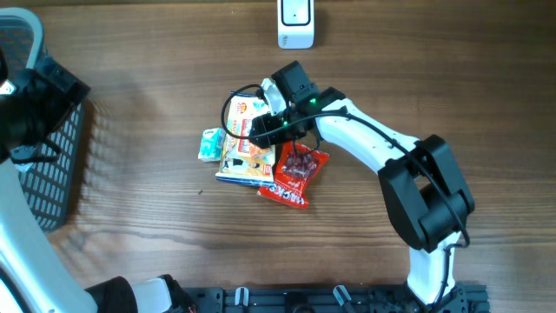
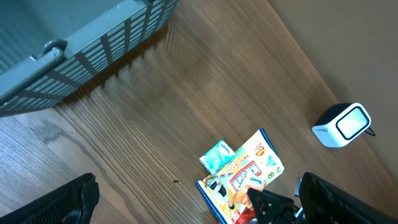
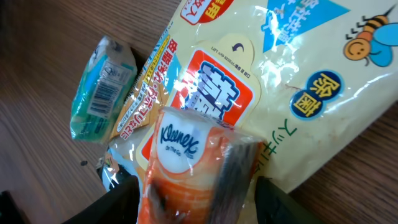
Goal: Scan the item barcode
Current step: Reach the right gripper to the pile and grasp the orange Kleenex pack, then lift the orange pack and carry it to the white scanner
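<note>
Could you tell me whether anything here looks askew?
The packets lie in a crooked cluster: the large yellow wipes pouch tilted against the red snack bag, the small teal tissue pack on its other side.

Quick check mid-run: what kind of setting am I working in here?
Probably a mock shop checkout: a white boxy barcode scanner, a grey slatted plastic basket and small packaged goods on a wooden tabletop.

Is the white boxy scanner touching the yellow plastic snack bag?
Apart. The overhead view shows bare wooden table between scanner and bag.
</note>
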{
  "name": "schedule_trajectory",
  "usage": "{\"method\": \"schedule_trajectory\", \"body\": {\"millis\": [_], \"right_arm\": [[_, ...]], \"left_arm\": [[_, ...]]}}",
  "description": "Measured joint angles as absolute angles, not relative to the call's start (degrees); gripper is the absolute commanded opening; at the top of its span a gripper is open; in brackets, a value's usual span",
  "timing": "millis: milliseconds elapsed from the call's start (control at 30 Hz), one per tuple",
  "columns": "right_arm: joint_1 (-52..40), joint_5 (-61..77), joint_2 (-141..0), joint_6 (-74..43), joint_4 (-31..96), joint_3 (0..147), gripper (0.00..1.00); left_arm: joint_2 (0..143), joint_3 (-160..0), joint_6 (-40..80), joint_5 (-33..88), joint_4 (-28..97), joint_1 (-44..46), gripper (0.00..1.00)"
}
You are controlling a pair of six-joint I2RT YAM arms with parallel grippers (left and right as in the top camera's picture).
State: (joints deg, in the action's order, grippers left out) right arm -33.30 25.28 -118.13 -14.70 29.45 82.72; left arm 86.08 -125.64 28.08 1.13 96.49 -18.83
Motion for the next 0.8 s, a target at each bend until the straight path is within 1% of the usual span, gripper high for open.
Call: {"method": "schedule_trajectory", "body": {"millis": [67,200,267,333,367,467,533,600,667,700,733,800], "right_arm": [[-33.3,25.5,-118.3,-14.7,29.6,82.7,0.47],[-33.3,25.7,-118.3,-14.9,30.0,82.7,0.46],[-33.3,25.7,-118.3,-15.1,29.9,82.7,0.48],[-33.3,25.8,-118.3,-15.6,29.6,82.6,0.61],[-33.3,25.9,-118.3,-16.3,29.3,82.1,0.62],[-33.3,26.1,-118.3,-16.9,29.3,81.5,0.61],[-33.3,26.1,-118.3,-17.5,29.3,81.4,0.51],[-33.3,26.2,-118.3,-18.6,28.6,81.0,0.44],[-33.3,26.2,-118.4,-19.0,27.8,80.3,0.31],[-33.3,26.2,-118.6,-19.3,27.5,80.1,0.19],[-33.3,26.2,-118.9,-19.4,27.3,80.0,0.04],[-33.3,26.6,-119.4,-19.9,27.1,80.0,0.04]], "left_arm": [[86.1,-125.6,28.1,1.1,96.5,-18.8,1.00],[86.1,-125.6,28.1,1.1,96.5,-18.8,1.00],[86.1,-125.6,28.1,1.1,96.5,-18.8,1.00],[86.1,-125.6,28.1,1.1,96.5,-18.8,1.00],[86.1,-125.6,28.1,1.1,96.5,-18.8,1.00],[86.1,-125.6,28.1,1.1,96.5,-18.8,1.00],[86.1,-125.6,28.1,1.1,96.5,-18.8,1.00],[86.1,-125.6,28.1,1.1,96.5,-18.8,1.00],[86.1,-125.6,28.1,1.1,96.5,-18.8,1.00],[86.1,-125.6,28.1,1.1,96.5,-18.8,1.00],[86.1,-125.6,28.1,1.1,96.5,-18.8,1.00],[86.1,-125.6,28.1,1.1,96.5,-18.8,1.00]]}}
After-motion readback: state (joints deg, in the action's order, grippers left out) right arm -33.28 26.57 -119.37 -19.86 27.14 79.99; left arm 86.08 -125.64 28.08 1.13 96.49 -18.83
